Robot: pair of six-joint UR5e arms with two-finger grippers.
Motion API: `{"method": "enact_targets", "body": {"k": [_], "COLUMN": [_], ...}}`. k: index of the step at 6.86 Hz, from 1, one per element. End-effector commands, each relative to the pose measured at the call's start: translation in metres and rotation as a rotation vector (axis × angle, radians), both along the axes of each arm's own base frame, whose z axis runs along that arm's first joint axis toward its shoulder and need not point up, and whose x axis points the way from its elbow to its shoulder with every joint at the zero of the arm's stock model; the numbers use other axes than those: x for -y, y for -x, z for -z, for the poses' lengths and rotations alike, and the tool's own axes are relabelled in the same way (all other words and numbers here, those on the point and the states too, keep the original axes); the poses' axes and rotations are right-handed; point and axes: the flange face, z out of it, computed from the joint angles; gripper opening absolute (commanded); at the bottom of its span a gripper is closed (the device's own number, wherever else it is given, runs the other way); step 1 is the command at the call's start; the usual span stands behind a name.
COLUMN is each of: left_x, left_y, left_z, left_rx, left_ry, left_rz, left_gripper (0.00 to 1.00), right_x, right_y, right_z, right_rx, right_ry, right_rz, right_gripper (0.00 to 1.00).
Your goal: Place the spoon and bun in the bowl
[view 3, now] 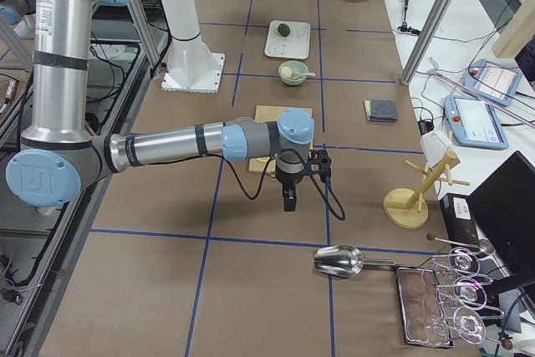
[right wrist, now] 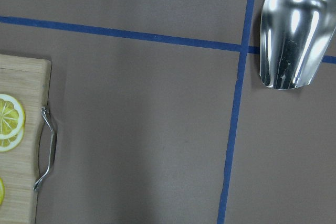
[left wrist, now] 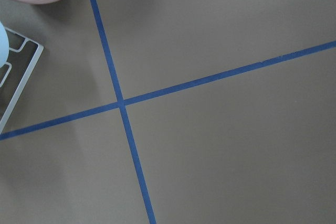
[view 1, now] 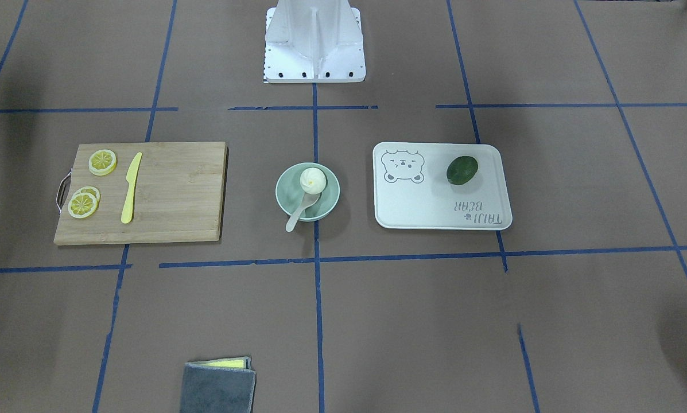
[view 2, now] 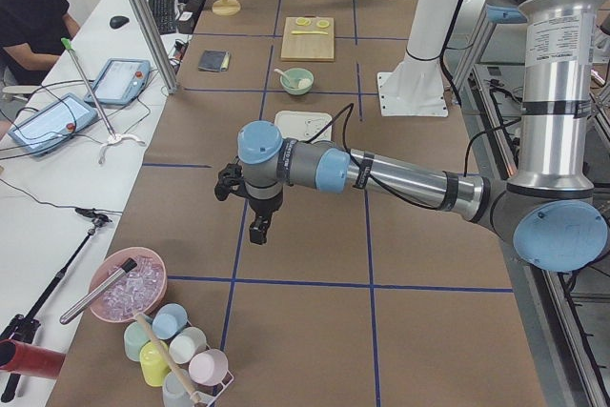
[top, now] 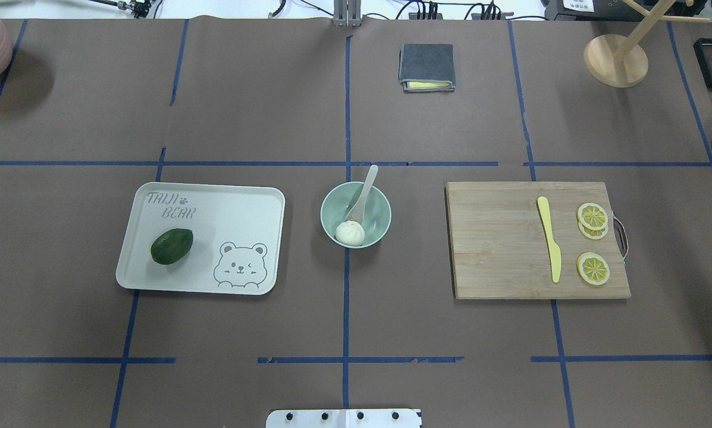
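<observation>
The pale mint-green bowl [top: 380,217] stands at the table's middle. The white bun [top: 350,232] sits inside it on the robot's side. The beige spoon [top: 363,196] has its scoop in the bowl and its handle leaning over the far rim. The bowl [view 1: 327,199], bun [view 1: 313,179] and spoon [view 1: 298,213] also show in the front-facing view. My left gripper [view 2: 257,229] hangs over bare table far to the bowl's left. My right gripper [view 3: 288,201] hangs beyond the cutting board on the right. I cannot tell whether either is open or shut.
A white bear tray [top: 225,208] with a dark green fruit [top: 172,245] lies left of the bowl. A wooden cutting board [top: 498,249] with a yellow knife [top: 550,241] and lemon slices [top: 592,215] lies right. A folded grey cloth [top: 426,66] lies far. A metal scoop [right wrist: 291,30] lies near the right gripper.
</observation>
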Motion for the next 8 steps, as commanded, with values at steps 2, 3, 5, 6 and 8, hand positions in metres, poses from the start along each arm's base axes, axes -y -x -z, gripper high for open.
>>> {"method": "enact_targets", "body": {"k": [2, 3, 5, 6, 8], "left_x": [-0.018, -0.016, -0.012, -0.012, -0.013], "left_y": [-0.001, -0.003, -0.005, -0.004, -0.004], "left_z": [-0.051, -0.059, -0.056, -0.056, -0.054], "left_rx": [-0.014, -0.047, -0.049, -0.048, -0.046], "left_ry": [0.043, 0.065, 0.056, 0.059, 0.058], "left_rz": [-0.072, -0.075, -0.076, -0.073, -0.07], "left_gripper": [1.0, 1.0, 1.0, 1.0, 1.0], "right_x": [-0.002, -0.001, -0.002, -0.001, 0.004], "right_y": [0.007, 0.002, -0.002, -0.002, -0.001], "right_z": [-0.004, 0.0, 0.002, 0.002, 0.004], "right_rx": [0.107, 0.109, 0.105, 0.11, 0.109], "right_ry": [0.039, 0.029, 0.022, 0.025, 0.026], "right_rz": [0.015, 0.004, -0.005, -0.007, -0.011], "right_gripper": [1.0, 1.0, 1.0, 1.0, 1.0]}}
